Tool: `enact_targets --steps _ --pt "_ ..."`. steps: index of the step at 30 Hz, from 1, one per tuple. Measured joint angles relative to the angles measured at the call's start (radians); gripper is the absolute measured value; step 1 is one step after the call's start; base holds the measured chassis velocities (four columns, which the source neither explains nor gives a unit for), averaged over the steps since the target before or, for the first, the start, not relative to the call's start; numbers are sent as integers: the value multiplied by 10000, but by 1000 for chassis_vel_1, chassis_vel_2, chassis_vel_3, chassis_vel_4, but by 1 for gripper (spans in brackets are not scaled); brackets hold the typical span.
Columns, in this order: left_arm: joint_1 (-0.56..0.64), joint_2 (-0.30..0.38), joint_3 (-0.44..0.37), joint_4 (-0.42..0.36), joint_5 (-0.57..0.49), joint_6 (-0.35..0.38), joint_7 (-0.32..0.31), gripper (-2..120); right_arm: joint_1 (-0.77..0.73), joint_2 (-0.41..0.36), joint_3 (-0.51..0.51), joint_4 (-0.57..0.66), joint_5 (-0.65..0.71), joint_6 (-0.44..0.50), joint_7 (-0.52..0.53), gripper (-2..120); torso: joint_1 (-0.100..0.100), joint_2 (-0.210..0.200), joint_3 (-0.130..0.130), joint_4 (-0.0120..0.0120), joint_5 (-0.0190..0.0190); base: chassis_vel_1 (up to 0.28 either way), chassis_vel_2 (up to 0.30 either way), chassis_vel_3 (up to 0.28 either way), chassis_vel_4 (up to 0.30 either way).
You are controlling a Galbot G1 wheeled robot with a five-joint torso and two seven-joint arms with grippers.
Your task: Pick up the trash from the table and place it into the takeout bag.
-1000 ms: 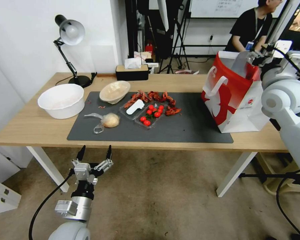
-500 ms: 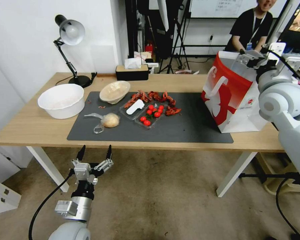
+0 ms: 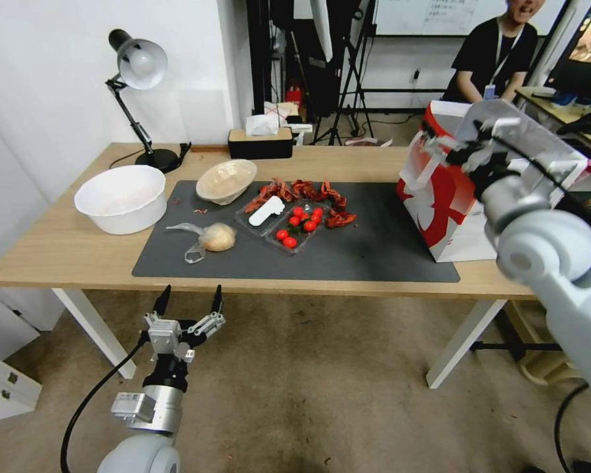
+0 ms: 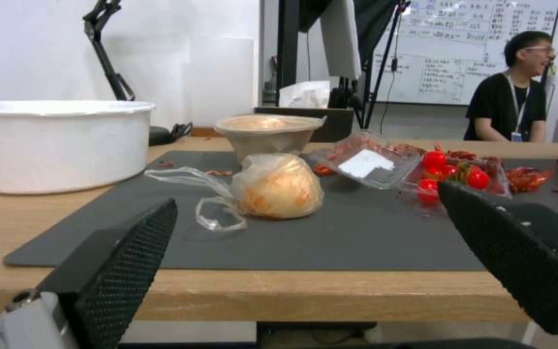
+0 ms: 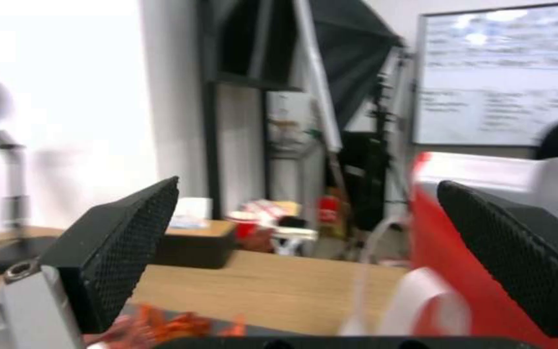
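On the table [image 3: 65, 253], a dark grey mat [image 3: 374, 253] carries trash: a shallow beige bowl [image 3: 226, 179] and a clear bag with a tan lump [image 3: 213, 238]. The left wrist view looks level across the table at that bag [image 4: 276, 191] and the bowl [image 4: 267, 133]. At the right end stands the red and white takeout bag [image 3: 440, 197]. My left gripper [image 3: 186, 299] is open just in front of the table's front edge, fingers pointing level toward the table, empty [image 4: 306, 198]. My right gripper [image 3: 440, 141] is open and empty beside the bag's upper rim [image 5: 460, 252], facing left over the table.
Clear trays of cherry tomatoes [image 3: 299, 226] and red crayfish shells [image 3: 308, 190] lie mid-mat. A big white bowl [image 3: 121, 197], a desk lamp [image 3: 138, 66] and a tissue box [image 3: 261, 141] stand at the left and back. Bare mat lies between the trays and the bag.
My right arm has swung left and forward, from over the takeout bag to across its upper rim. The left gripper and the things on the table have stayed put.
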Motion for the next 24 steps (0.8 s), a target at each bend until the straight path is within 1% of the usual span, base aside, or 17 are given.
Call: enact_targets --steps 1,2,4,5,7,8,10,13,14,15,16,19,20,21,22,23,24 --pt "-8 -3 22 18 -1 0 0 100 -363 28 126 97 -92 282 -370 100 0 0 0 -1 0 0 0 0 0" --pt "-8 -3 22 18 -1 0 0 100 -363 28 126 97 -92 282 -370 100 0 0 0 -1 0 0 0 0 0" --pt "-15 -4 44 52 -9 -14 -1 100 -1312 79 478 263 -251 1162 -1579 100 -1 0 0 0 0 0 0 0 0" --pt "-15 -4 44 52 -9 -14 -1 100 -1312 79 478 263 -251 1162 -1579 100 -1 0 0 0 0 0 0 0 0" --pt "-25 1 47 58 -15 -25 0 100 -1811 86 666 339 -330 1627 -2129 100 -1 0 0 1 0 0 0 0 0" --pt "-25 1 47 58 -15 -25 0 100 -1811 86 666 339 -330 1627 -2129 100 -1 0 0 1 0 0 0 0 0" --pt "-27 1 49 58 -29 -56 1 100 -2918 214 1111 590 -670 2206 -2617 100 -1 0 0 0 -1 0 0 0 0" --pt "-23 -2 45 58 -38 -59 1 100 -3255 289 1215 638 -800 2378 -2746 100 -1 1 -1 0 -2 0 0 0 0" --pt "-13 -6 31 57 -61 -61 1 100 -4071 595 1460 666 -1182 2886 -3073 100 0 1 -1 1 -1 0 0 0 0" --pt "-3 -7 25 46 -75 -69 1 100 -4710 963 1616 689 -1508 3256 -3162 100 -1 0 0 2 0 0 0 0 0" --pt "-3 -7 25 46 -75 -69 1 100 -4710 963 1616 689 -1508 3256 -3162 100 -1 0 0 2 0 0 0 0 0" --pt "30 13 -10 36 -89 -131 10 100 -5760 1562 1683 688 -2191 4049 -3172 100 -1 1 -1 1 0 0 0 0 0" --pt "36 25 -25 39 -92 -155 15 100 -6201 1897 1686 667 -2513 4420 -3100 100 -1 1 -1 0 -1 0 0 0 0" --pt "36 25 -25 39 -92 -155 15 100 -6201 1897 1686 667 -2513 4420 -3100 100 -1 1 -1 0 -1 0 0 0 0" --pt "47 34 -34 50 -92 -183 19 100 -6629 2263 1681 649 -2832 4772 -2923 100 -1 0 -1 0 0 0 0 0 0" --pt "47 34 -34 50 -92 -183 19 100 -6629 2263 1681 649 -2832 4772 -2923 100 -1 0 -1 0 0 0 0 0 0" --pt "58 48 -43 59 -92 -192 21 100 -7015 2624 1661 620 -3157 5113 -2679 100 -1 0 -1 -1 -2 0 0 0 0"
